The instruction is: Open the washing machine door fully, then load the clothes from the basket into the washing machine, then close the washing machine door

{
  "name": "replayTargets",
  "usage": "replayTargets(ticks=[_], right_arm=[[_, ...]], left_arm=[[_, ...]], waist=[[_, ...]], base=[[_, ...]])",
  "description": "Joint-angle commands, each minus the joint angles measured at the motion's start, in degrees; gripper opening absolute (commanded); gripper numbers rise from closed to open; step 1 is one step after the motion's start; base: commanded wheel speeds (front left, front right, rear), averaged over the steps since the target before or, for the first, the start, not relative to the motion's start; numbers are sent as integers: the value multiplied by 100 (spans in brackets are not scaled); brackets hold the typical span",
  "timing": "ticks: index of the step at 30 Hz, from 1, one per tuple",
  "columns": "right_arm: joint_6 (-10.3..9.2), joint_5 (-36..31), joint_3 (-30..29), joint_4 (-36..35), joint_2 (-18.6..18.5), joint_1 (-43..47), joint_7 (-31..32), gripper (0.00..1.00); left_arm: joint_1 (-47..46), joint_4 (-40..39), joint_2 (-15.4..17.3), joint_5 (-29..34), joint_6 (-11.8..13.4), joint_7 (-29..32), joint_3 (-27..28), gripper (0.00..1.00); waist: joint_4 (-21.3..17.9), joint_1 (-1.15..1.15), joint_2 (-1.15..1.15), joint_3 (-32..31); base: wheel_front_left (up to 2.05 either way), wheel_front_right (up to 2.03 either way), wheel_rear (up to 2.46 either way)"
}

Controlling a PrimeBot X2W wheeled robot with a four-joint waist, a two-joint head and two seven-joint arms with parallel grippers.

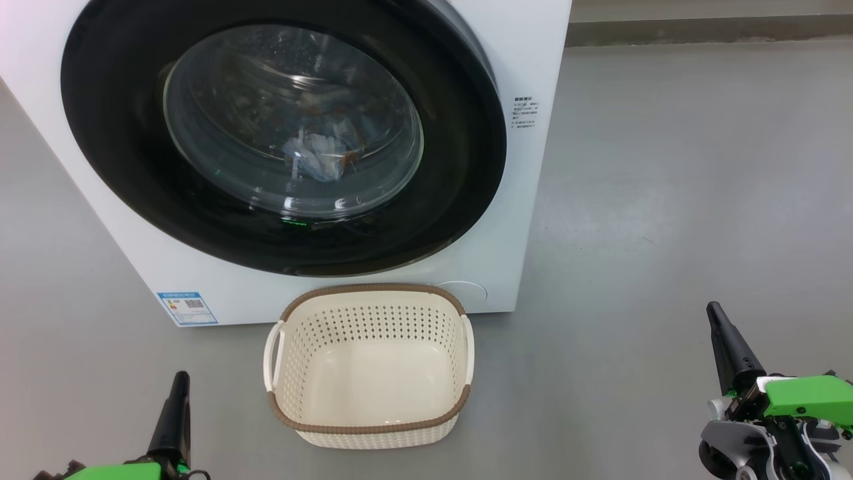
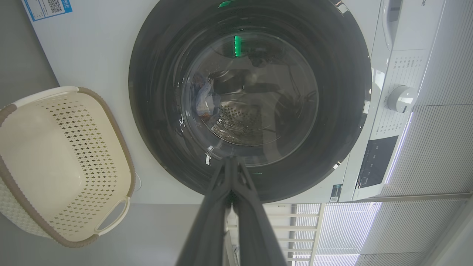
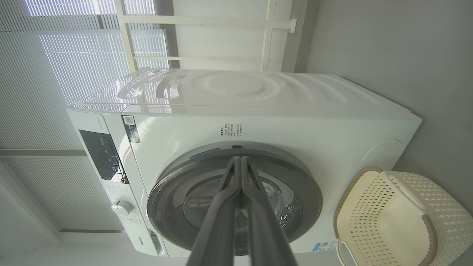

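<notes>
My left end effector [image 1: 178,387] at lower left and right end effector [image 1: 716,317] at lower right point up-frame, fingers pinched together. Clothes [image 1: 320,157] lie behind the closed door [image 1: 106,133], upper left.

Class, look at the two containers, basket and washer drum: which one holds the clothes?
The washing machine drum: the clothes show through its shut door, while the basket is empty.
</notes>
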Motion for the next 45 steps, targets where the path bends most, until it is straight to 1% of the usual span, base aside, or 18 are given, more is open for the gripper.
replayTargets(ticks=[1, 45], right_arm=[[10, 10, 103, -175, -53, -24, 47, 0], [10, 10, 103, -175, -52, -24, 47, 0]], left_arm=[[-219, -171, 49, -38, -13, 42, 193, 0], [-218, -176, 49, -38, -14, 42, 193, 0]], waist=[[0, 0, 0, 0], [0, 0, 0, 0]], base=[[0, 0, 0], [0, 0, 0]])
